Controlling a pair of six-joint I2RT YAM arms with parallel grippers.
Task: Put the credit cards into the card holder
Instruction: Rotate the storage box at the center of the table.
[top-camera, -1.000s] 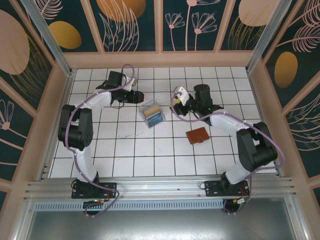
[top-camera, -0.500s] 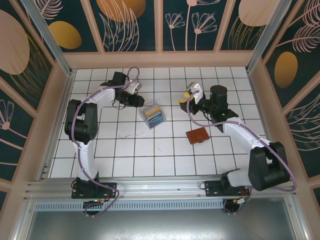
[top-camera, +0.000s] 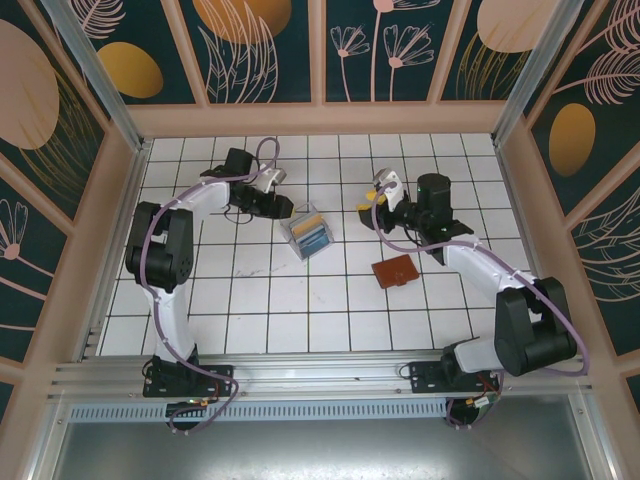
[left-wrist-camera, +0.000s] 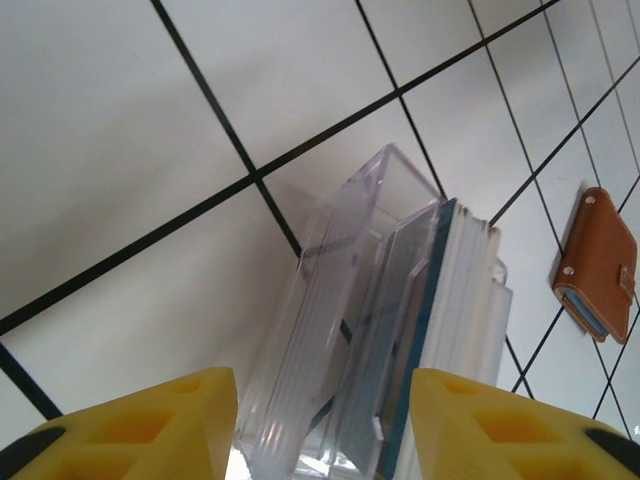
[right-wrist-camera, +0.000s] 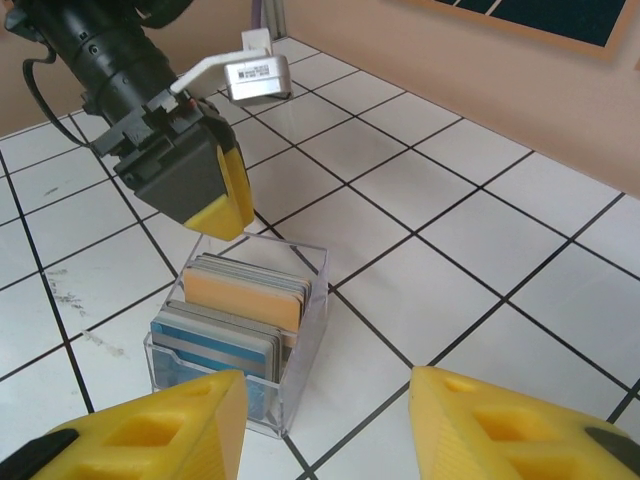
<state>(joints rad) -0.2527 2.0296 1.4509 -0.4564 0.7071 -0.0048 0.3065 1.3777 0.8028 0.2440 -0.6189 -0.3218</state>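
Right now a clear plastic case (top-camera: 307, 231) sits just above the middle of the overhead view, on a glossy white tiled floor (top-camera: 290, 315) ruled with thin dark lines. It is a hard-walled, open-topped rectangular box, and the credit cards (right-wrist-camera: 245, 290) stand on edge inside it, packed like files. In the right wrist view a matte peach-orange card is at the back of the stack and blue ones with pale stripes are nearer the front wall, all thin with rounded corners.

The card holder (top-camera: 396, 270) lies flat and closed to the lower right of the case, well apart from it. It is a small, roughly square wallet of reddish-brown leather-look material. At the right edge of the left wrist view its left edge shows two small metal studs, and a sliver of blue shows at its lower edge.

The left gripper (left-wrist-camera: 322, 425) has its blocky yellow fingers spread wide along the bottom of its own view, and the near end of the case rises between them. I cannot tell whether they touch its walls. In the right wrist view, that same gripper hangs just over the far end of the case, in the upper left.

The right gripper (right-wrist-camera: 325, 430) is also spread apart and holds nothing, its two yellow fingers in the bottom corners with the case just above the left one
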